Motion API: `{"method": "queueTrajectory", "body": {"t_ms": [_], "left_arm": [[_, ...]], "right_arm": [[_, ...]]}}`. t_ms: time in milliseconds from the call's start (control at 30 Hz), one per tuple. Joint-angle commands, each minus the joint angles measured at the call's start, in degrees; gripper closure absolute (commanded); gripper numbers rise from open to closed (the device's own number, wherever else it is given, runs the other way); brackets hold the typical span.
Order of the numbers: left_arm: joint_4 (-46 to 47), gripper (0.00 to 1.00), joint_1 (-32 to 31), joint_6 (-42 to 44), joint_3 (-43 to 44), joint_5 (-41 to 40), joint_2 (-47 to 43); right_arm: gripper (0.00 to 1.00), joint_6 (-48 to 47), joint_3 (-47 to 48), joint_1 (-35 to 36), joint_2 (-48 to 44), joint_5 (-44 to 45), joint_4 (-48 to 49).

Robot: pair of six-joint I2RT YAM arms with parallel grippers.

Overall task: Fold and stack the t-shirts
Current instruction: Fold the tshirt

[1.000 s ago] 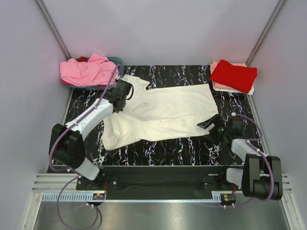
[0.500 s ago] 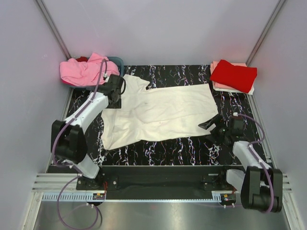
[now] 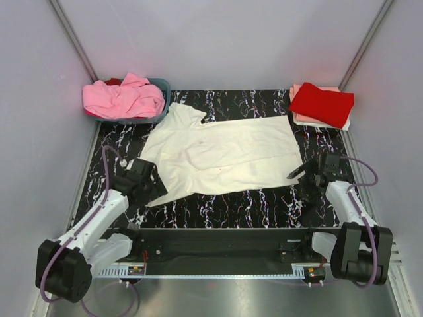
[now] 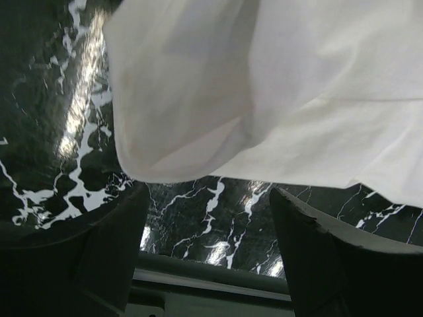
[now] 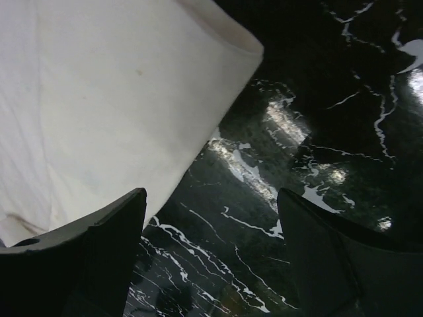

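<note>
A cream-white t-shirt [image 3: 221,153] lies spread flat across the middle of the black marble table [image 3: 264,205]. At its near-left corner, my left gripper [image 3: 153,185] is open; in the left wrist view the shirt's hem [image 4: 264,86] lies just beyond the left gripper [image 4: 208,224], with only table between the fingers. By the shirt's near-right corner my right gripper [image 3: 297,174] is open too. In the right wrist view the shirt's corner [image 5: 119,99] reaches the left finger [image 5: 92,251], and the right gripper [image 5: 211,224] holds nothing.
A blue-grey basket [image 3: 162,86] at the far left holds a crumpled pink t-shirt [image 3: 122,99]. At the far right a folded red t-shirt [image 3: 322,104] lies on a pale peach one [image 3: 299,117]. Grey walls close in the table on three sides.
My left gripper let go of the shirt's far-left part near the basket, opened, and drew back to the near-left corner. The right gripper shifted slightly right, staying open.
</note>
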Motion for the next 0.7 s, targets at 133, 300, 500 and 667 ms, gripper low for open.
{"method": "queueTrajectory", "body": {"t_ms": [133,300,500,667], "left_arm": [[4.7,0.21,-0.1,-8.5,-5.2,2.9,-4.9],[7.8,0.19,-0.1,-8.8,-6.6,1.7,-0.7],[8.9,0.16,0.0,-9.8,-6.9,-1.0,3.6],[8.1,0.16,0.0,-10.4,-6.9,-3.9,3.6]], "right_arm": [[0.24,-1.6,1.4,-6.6,8.2,3.3,2.3],[0.30,-2.2,3.9,-9.2,17.6,1.6,6.4],[0.52,-2.5,6.7,-9.3,21.9,0.1,9.3],[0.70,-2.9,6.8,-9.3,23.3,-1.3,10.8]]}}
